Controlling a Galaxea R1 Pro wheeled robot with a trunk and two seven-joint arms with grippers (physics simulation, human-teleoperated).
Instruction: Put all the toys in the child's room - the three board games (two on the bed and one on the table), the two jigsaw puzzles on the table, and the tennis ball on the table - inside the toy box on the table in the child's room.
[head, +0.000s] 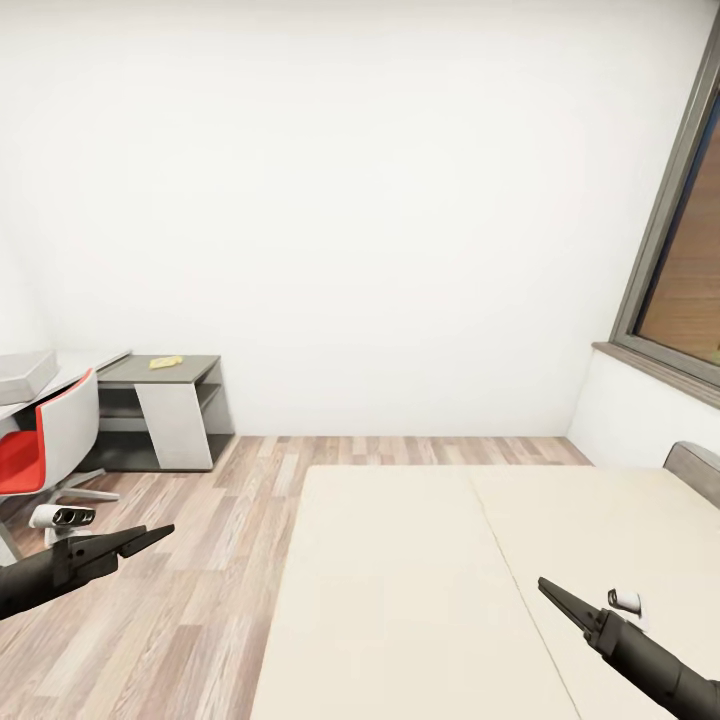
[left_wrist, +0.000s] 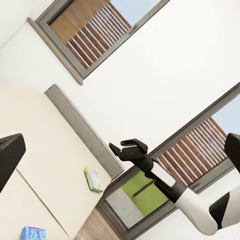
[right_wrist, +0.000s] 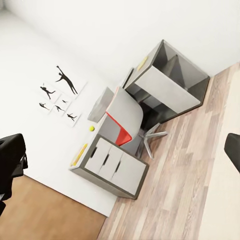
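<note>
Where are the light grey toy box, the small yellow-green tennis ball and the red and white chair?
light grey toy box (head: 22, 373), head view, its slanted side wall.
small yellow-green tennis ball (right_wrist: 92, 128), right wrist view, its centre.
red and white chair (head: 52, 437), head view, its backrest.

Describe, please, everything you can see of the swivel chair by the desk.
The swivel chair has a red seat, a light grey shell back and a pale star-shaped base standing upright on the wood-plank floor. It is pushed in against the L-shaped desk, the seat partly under the desktop, between the drawer cabinet and the open-shelf end. In the head view it stands at far left.
</note>
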